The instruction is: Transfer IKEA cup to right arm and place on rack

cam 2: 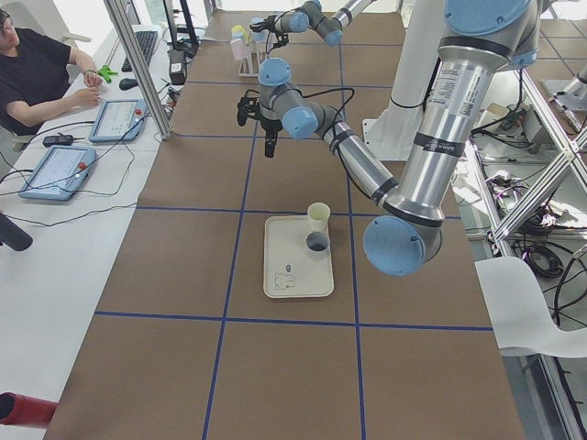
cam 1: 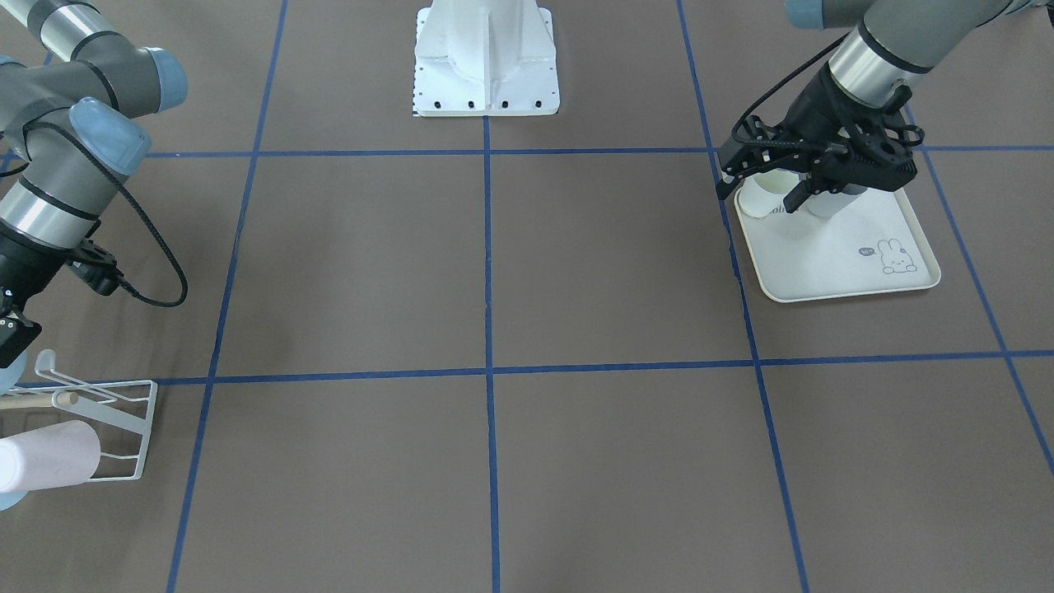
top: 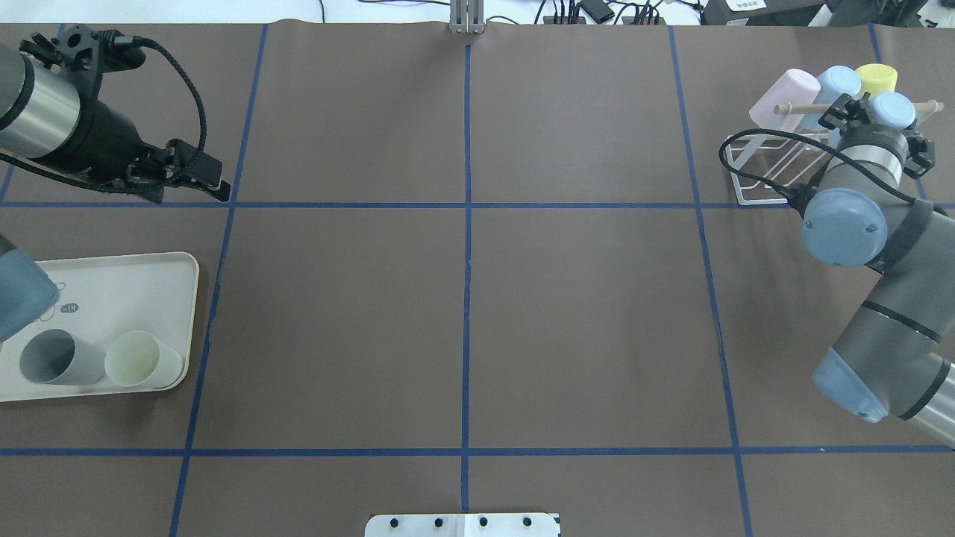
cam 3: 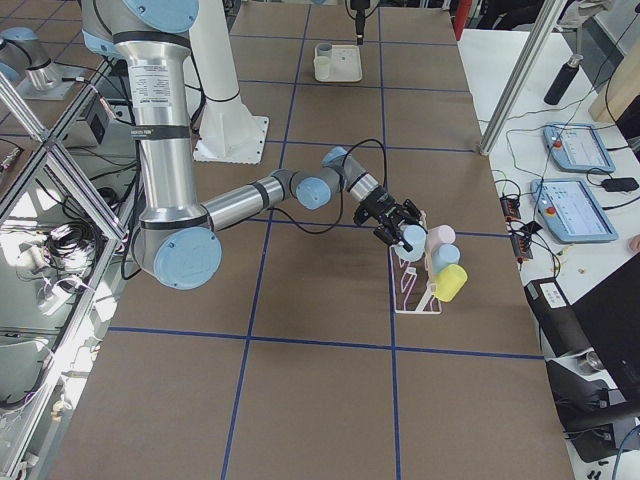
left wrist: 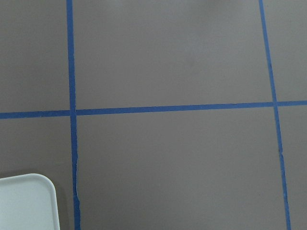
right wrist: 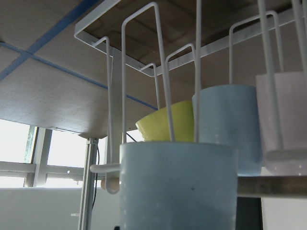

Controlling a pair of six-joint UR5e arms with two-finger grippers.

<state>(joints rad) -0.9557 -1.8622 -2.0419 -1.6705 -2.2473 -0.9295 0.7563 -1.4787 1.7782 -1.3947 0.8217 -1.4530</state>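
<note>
Four cups hang at the rack (top: 768,165): a pink cup (right wrist: 288,120), a blue cup (right wrist: 225,124), a yellow cup (right wrist: 163,120) and the nearest, the light-blue cup (right wrist: 177,187), right at the right gripper (cam 3: 400,225). In the right wrist view that cup fills the lower frame and a white wire prong runs into it. Its long axis therefore lies along the prong, tilted with the rack's slant.

The right gripper clamps the cup. Likely step: seating the cup on the prong. Any retreat should run back along the prong's axis, or the cup may drag off.

The left gripper (cam 1: 757,194) hangs raised over the table, jaws spread wide, holding nothing. A grey cup (top: 56,359) and a cream cup (top: 142,359) stand upright on the tray (top: 112,280), below it and toward the robot's base — the left arm is nearer to them, the right well apart.
</note>
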